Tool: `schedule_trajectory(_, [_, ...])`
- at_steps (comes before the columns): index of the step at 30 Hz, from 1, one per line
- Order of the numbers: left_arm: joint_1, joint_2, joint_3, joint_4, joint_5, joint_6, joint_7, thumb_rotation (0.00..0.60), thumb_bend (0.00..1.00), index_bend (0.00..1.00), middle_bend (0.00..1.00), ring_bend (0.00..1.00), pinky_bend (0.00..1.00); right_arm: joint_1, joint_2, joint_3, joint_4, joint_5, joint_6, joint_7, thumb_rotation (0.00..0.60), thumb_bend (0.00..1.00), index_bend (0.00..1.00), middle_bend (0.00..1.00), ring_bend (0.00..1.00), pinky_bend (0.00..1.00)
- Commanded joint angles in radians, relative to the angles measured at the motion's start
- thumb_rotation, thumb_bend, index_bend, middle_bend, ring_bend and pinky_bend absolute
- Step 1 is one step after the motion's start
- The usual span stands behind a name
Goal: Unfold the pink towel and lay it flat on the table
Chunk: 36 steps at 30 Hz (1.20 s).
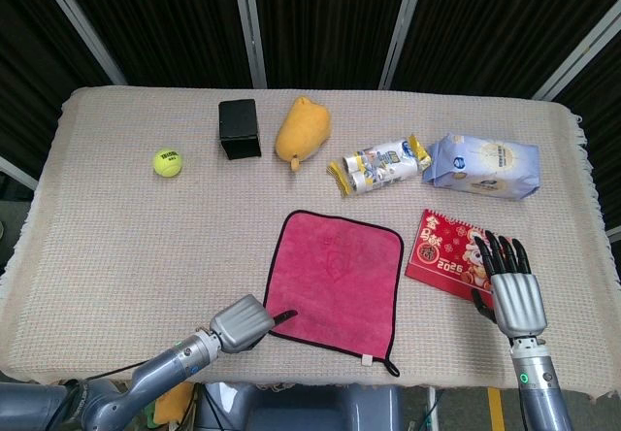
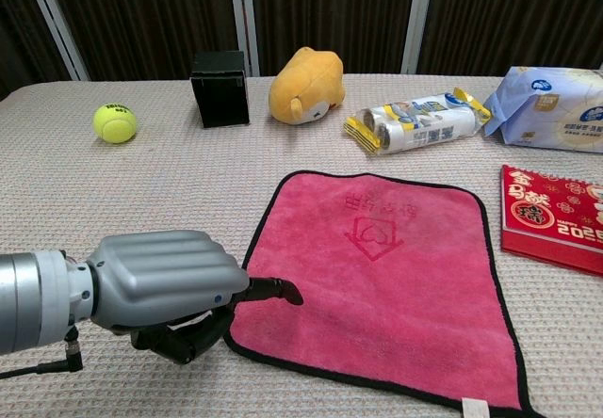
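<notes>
I see the towel (image 1: 335, 283) lying spread near the front middle of the table (image 1: 97, 227), a plush pink square with a black stitched border, a small white tag and a dark loop at its front right corner. The chest view adds what the head view blurs: a heart-shaped emblem and characters pressed into the pile. The table wears a coarse beige woven cloth with a fringe along its edges.

My left hand (image 2: 170, 281) sits at the towel's front left edge, its smooth grey shell over mostly curled dark fingers, one finger stretched out over the pink near the border. It has hold of nothing; whether the fingertip touches the pile I cannot tell.

My right hand (image 1: 509, 285) shows only in the head view, flat, with fingers straight and slightly apart, lying over the near edge of a red calendar (image 1: 448, 256) and grasping nothing.

Along the back stand a fuzzy yellow ball (image 1: 167, 162), a matte black box (image 1: 239, 128), a soft orange plush (image 1: 302, 130), glossy wrapped snacks (image 1: 381, 164) and a pale blue crinkled pack (image 1: 483, 166).
</notes>
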Motion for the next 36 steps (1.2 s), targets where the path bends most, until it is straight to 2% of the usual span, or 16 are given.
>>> schedule_trajectory(1, [-0.027, -0.015, 0.004, 0.002, -0.061, -0.007, 0.041, 0.600, 0.85, 0.15, 0.82, 0.73, 0.72, -0.001, 0.001, 0.001, -0.001, -0.005, 0.001, 0.004, 0.600, 0.37, 0.00, 0.00, 0.00, 0.00])
schedule_trajectory(7, [-0.058, -0.031, 0.014, 0.000, -0.151, 0.008, 0.088, 0.600, 0.85, 0.19, 0.82, 0.73, 0.72, -0.004, 0.000, 0.003, 0.001, -0.009, -0.002, 0.007, 0.600, 0.37, 0.00, 0.00, 0.00, 0.00])
schedule_trajectory(15, [-0.090, -0.046, 0.023, -0.011, -0.213, 0.044, 0.120, 0.600, 0.85, 0.24, 0.83, 0.73, 0.72, -0.005, -0.002, 0.007, 0.003, -0.012, -0.007, 0.011, 0.600, 0.37, 0.00, 0.00, 0.00, 0.00])
schedule_trajectory(36, [-0.136, -0.003, 0.099, -0.066, -0.254, 0.096, 0.130, 0.600, 0.85, 0.26, 0.83, 0.73, 0.72, -0.011, -0.003, 0.014, -0.001, -0.019, -0.016, 0.017, 0.600, 0.37, 0.00, 0.00, 0.00, 0.00])
